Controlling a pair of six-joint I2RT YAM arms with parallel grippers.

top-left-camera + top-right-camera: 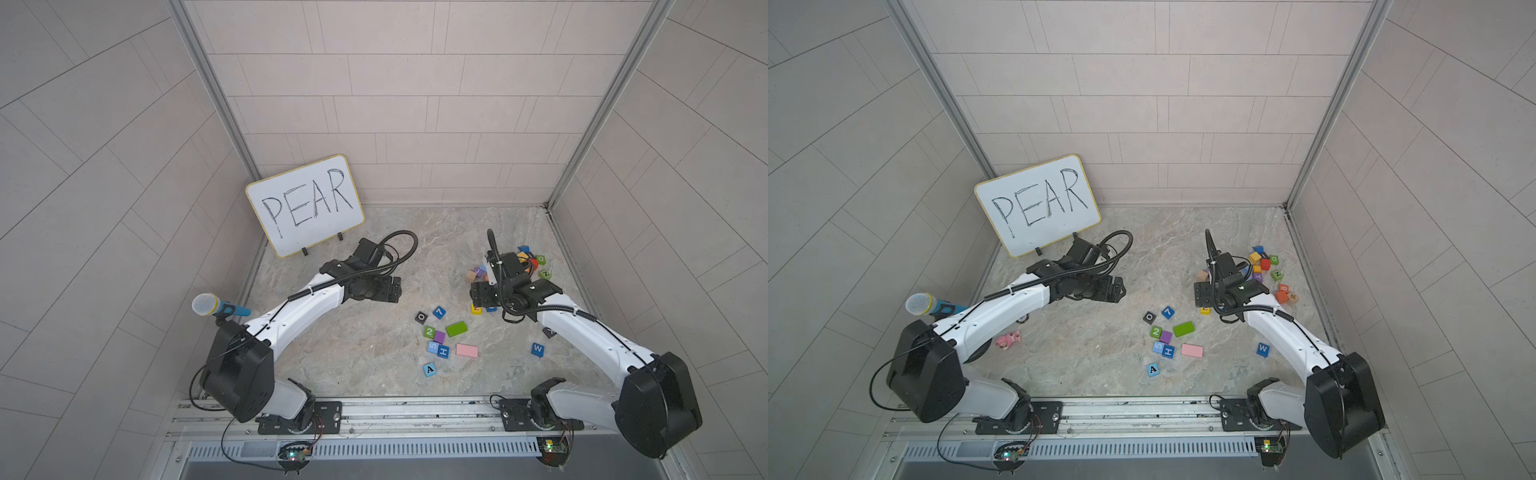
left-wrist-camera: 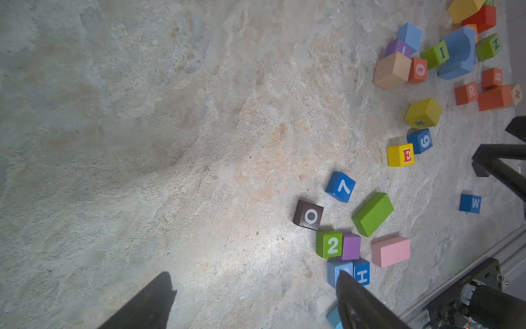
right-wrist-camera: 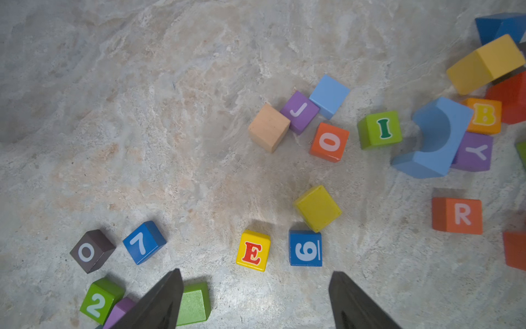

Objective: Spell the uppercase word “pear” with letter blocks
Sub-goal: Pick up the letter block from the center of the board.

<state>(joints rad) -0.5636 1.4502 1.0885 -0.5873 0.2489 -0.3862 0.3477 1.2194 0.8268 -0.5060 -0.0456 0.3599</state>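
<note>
Yellow E point(image 3: 253, 250): on the table point(image 3: 142, 114), just ahead of the right gripper point(image 3: 256, 297). Blue 6 point(image 3: 305, 248) is close beside it, not touching.
Right jaws: apart, nothing between them.
Left gripper point(image 2: 256, 302): jaws wide and empty, over bare table.
R point(image 3: 462, 215): orange-red, letter up, well off to the side of E.
A point(image 1: 429, 369): light blue, alone near the table's front edge.
P: can't find it; no P face shows in any view.
Handling: small painted cubes that look light and rigid, with glossy faces that could slip. Pinch two opposite flat sides, low and square. On E, watch the 6, since it may get caught in the same squeeze.
Views: both wrist cameras read E and R cleanly, while from above the right arm point(image 1: 582, 324) hides part of E. A's letter and the PEAR board point(image 1: 305, 205) read only in the top views.
</note>
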